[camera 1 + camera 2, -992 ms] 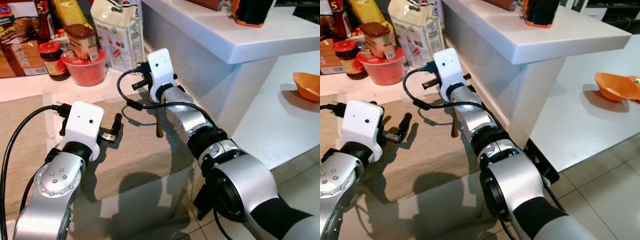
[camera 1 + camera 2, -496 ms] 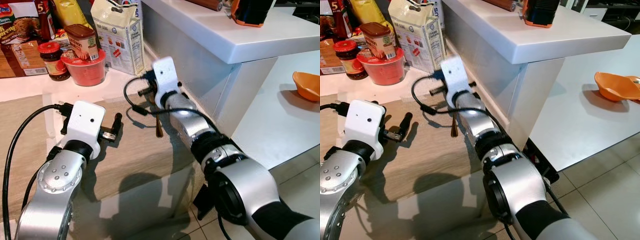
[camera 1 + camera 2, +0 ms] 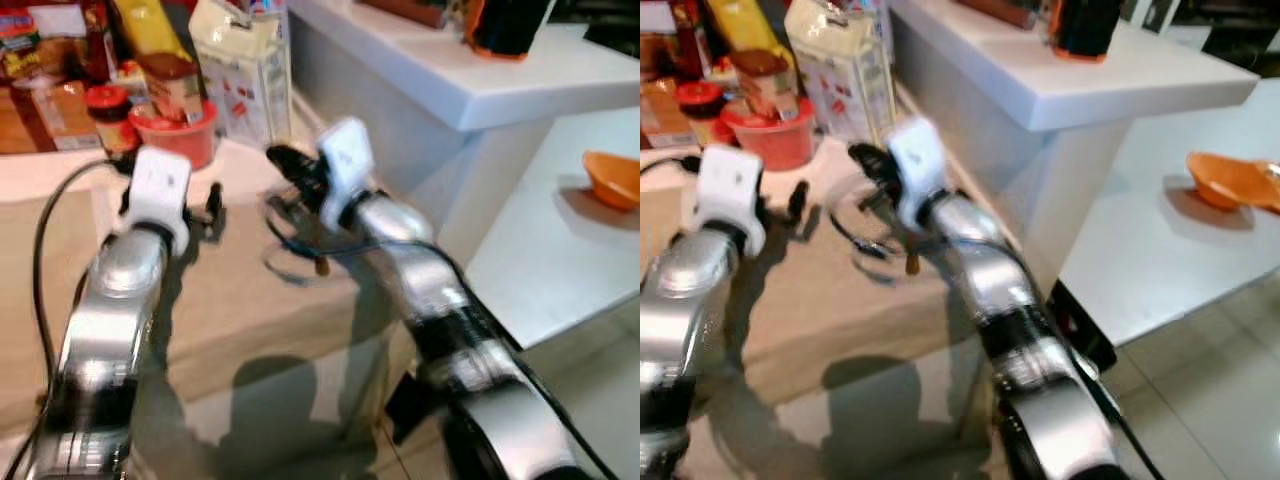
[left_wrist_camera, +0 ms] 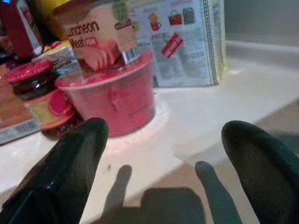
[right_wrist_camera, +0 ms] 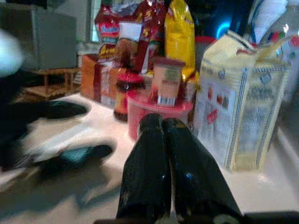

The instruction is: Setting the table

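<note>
Beside the red tub (image 3: 172, 132) on the counter (image 3: 250, 170), the left gripper (image 4: 173, 154) hovers with fingers spread apart, the right gripper (image 5: 163, 158) just across from it with fingers pressed together, a brown spoon (image 3: 320, 262) lying below its wrist.

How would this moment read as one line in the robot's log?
left gripper: open, facing red tub | right gripper: shut, over counter

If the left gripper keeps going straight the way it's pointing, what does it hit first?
Most likely the red tub with the luncheon meat can on top. In the left wrist view it sits ahead between the open fingers of the left gripper, nearer the left one. Depth is hard to judge.
</note>
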{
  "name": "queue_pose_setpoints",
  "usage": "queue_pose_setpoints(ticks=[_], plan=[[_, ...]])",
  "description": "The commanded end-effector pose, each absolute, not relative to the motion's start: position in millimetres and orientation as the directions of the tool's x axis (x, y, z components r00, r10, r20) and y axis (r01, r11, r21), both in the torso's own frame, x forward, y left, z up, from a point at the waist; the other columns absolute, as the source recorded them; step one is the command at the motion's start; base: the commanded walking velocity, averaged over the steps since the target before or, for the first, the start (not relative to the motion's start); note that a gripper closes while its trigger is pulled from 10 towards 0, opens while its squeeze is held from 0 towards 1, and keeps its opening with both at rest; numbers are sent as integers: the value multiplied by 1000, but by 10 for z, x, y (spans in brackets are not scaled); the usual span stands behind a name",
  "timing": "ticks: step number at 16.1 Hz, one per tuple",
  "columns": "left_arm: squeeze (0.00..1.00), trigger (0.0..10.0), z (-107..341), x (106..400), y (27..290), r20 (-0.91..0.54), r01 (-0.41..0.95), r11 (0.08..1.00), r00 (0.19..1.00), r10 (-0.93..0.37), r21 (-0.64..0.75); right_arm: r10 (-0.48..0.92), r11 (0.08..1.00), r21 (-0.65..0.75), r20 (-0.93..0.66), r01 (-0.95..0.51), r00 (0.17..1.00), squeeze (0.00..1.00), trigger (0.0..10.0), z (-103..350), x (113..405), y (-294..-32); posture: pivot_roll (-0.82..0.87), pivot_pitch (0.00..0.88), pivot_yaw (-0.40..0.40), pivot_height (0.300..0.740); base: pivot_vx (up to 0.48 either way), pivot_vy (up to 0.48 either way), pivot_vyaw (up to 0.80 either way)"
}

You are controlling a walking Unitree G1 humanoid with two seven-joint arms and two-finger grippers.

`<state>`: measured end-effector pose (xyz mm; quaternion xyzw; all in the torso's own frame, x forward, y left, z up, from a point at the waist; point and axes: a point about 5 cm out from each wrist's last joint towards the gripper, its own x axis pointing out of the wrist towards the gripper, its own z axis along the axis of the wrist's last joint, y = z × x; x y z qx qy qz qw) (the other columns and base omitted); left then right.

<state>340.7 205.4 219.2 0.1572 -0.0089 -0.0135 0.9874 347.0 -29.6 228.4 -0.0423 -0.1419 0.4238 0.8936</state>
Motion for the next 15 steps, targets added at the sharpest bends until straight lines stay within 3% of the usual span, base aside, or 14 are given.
queue_pose_setpoints(ticks=[1, 5, 9, 13, 15], plan=[[0, 10000, 2161, 3506, 2016, 3, 57, 951, 998, -61, 303, 793, 608, -209, 202, -766, 574, 0, 10000, 2307, 3391, -407, 8, 0, -44, 732, 0, 0, 0], [0, 10000, 2075, 3806, 1961, -41, 99, 962, 995, -91, 256, 816, 576, -216, 98, -788, 570, 0, 10000, 2074, 2979, -832, -79, 0, -22, 732, 0, 0, 0], [0, 10000, 2202, 3769, 1817, -71, 253, 913, 968, -243, 320, 824, 560, -161, 5, -812, 567, 0, 10000, 1958, 2577, -1186, -129, 0, 0, 732, 0, 0, 0], [0, 10000, 2250, 3655, 1771, -131, 361, 879, 933, -336, 312, 803, 582, -136, -62, -802, 593, 0, 10000, 1872, 2461, -1333, -126, 0, 24, 732, 0, 0, 0], [0, 10000, 2231, 3582, 1712, -173, 415, 864, 909, -380, 285, 784, 611, -107, -56, -784, 618, 0, 10000, 1823, 2506, -1289, -103, 0, 25, 732, 0, 0, 0]])
